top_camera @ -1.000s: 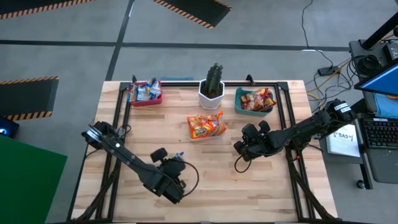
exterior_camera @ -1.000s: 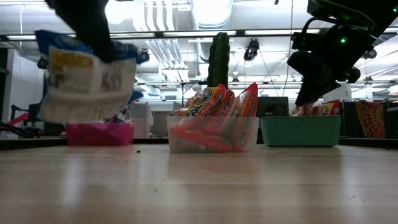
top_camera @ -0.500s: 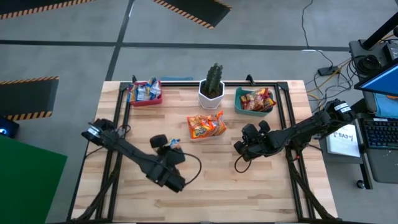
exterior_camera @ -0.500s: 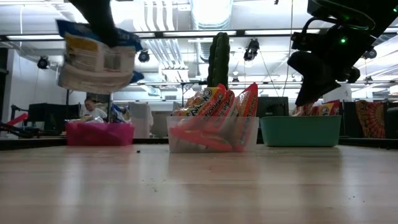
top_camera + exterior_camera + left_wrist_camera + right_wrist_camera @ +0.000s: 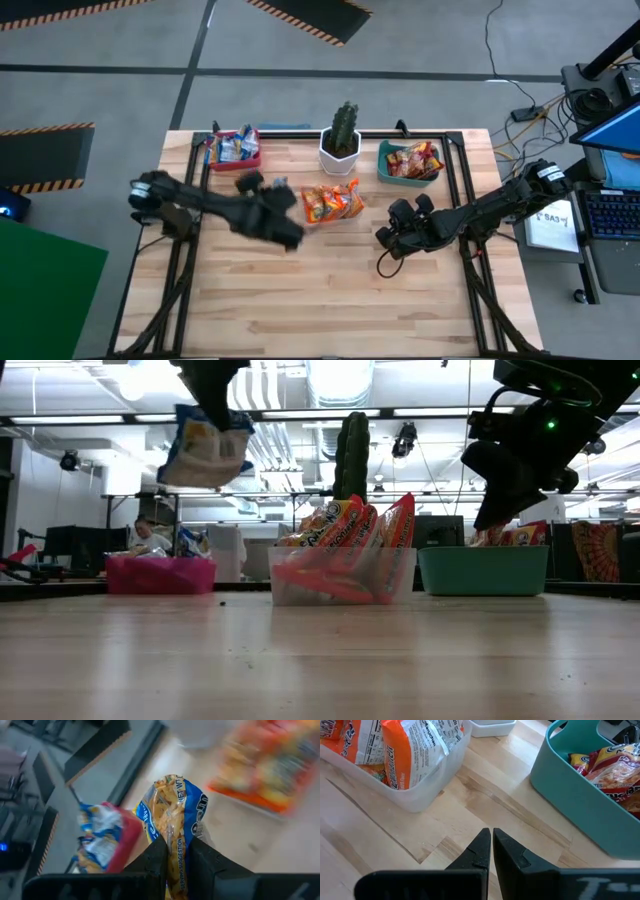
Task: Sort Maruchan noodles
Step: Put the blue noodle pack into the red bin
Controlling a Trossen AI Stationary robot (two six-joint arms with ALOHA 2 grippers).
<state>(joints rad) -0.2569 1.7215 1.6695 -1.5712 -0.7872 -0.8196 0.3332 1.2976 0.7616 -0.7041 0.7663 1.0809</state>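
1. right now the left gripper (image 5: 176,851) is clamping a yellow-and-blue noodle packet (image 5: 176,815) between its fingers (image 5: 155,857), which are closing almost fully on the packet's pinched lower part; it is carrying it clear of the table (image 5: 330,290).
2. from the low view the packet (image 5: 205,448) is hanging straight down below the fingers, long axis running roughly up-and-down, free end pointing at the tabletop.
3. just ahead of the fingertips and slightly off to one side, the red bin (image 5: 117,837) is waiting, already holding more yellow-and-blue packets; in the high view that bin (image 5: 233,150) is sitting near the gripper (image 5: 250,185), toward the far edge of the table.
4. so the coming move, as i judge it, is a short carry forward until the packet is hanging over the bin, then letting go.
5. the right gripper (image 5: 491,845) is hovering with its fingers all but touching and nothing between them, near the clear tub of orange packets (image 5: 405,755) and the teal bin (image 5: 580,795); it is well apart from the red bin, so the left arm is plainly the nearer one.
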